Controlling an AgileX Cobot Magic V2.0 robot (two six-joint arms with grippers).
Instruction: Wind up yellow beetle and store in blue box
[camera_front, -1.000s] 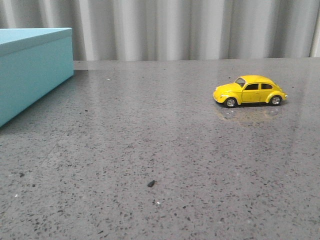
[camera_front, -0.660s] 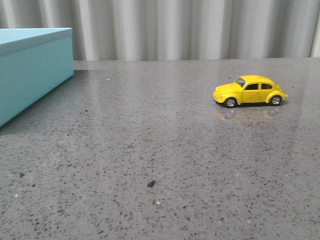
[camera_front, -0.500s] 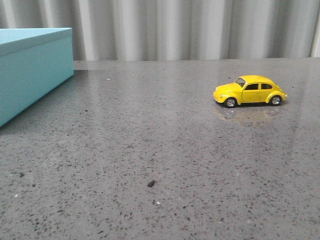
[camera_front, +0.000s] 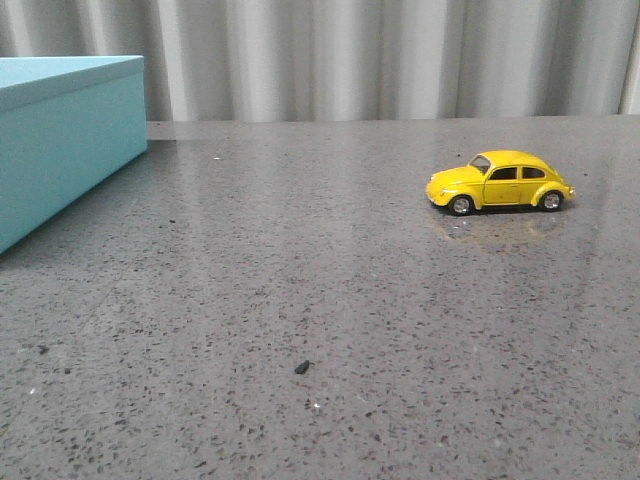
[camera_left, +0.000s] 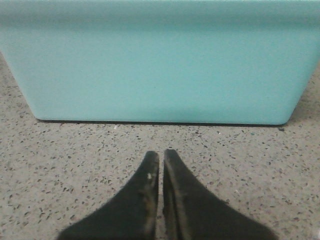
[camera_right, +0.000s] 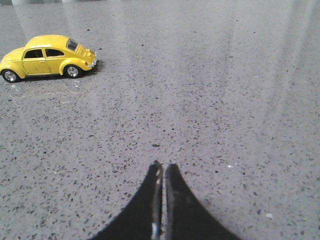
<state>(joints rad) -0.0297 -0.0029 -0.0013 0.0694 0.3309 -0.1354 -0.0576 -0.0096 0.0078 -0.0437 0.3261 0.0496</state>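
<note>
Nothing has moved: yellow beetle (camera_front: 499, 181) sits at two o'clock, blue box (camera_front: 62, 135) at ten; left gripper (camera_left: 160, 159) and right gripper (camera_right: 162, 170) are closed, empty.

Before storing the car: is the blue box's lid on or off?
On: the blue box shows a closed flat top with a lid seam.

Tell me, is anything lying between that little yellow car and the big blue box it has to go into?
Nothing of any size. Between the yellow beetle and the blue box there is only bare grey table. One tiny dark speck lies nearer the camera, off that path. The box's lid looks shut.
</note>
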